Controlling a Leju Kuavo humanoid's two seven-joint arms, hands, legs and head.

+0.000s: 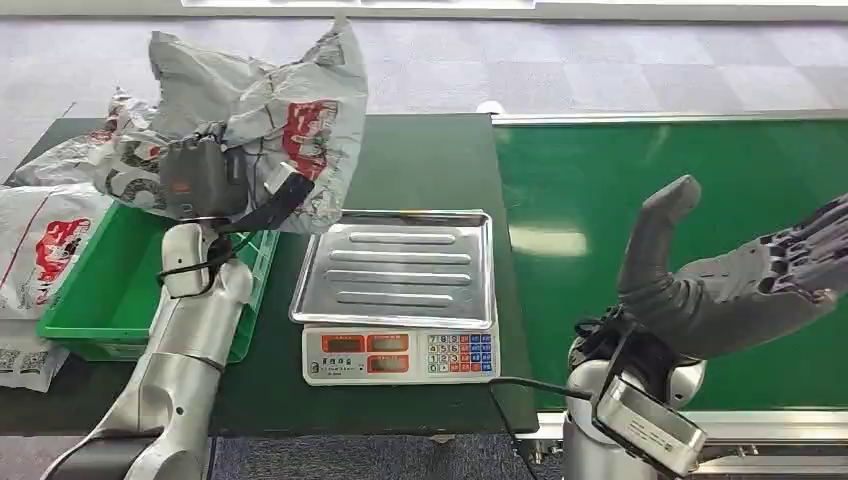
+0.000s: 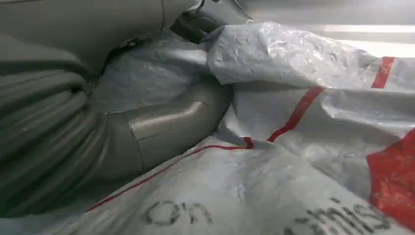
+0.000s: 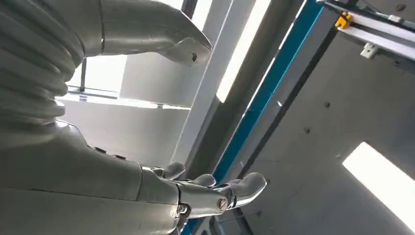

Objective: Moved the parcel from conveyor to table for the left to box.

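The parcel (image 1: 290,120), a crumpled grey plastic mailer with red print, hung above the green bin (image 1: 110,290) at the table's left. The left hand (image 1: 215,180) gripped it, thumb pressed into the folds. Over the conveyor (image 1: 600,200), the right hand (image 1: 740,280) was spread and held nothing.

The dark green surface (image 1: 420,165) carries a green bin (image 1: 120,290) at its left and a scale (image 1: 398,290) with a steel tray beside it. Grey parcel bags (image 1: 45,240) lie at the bin's left side.
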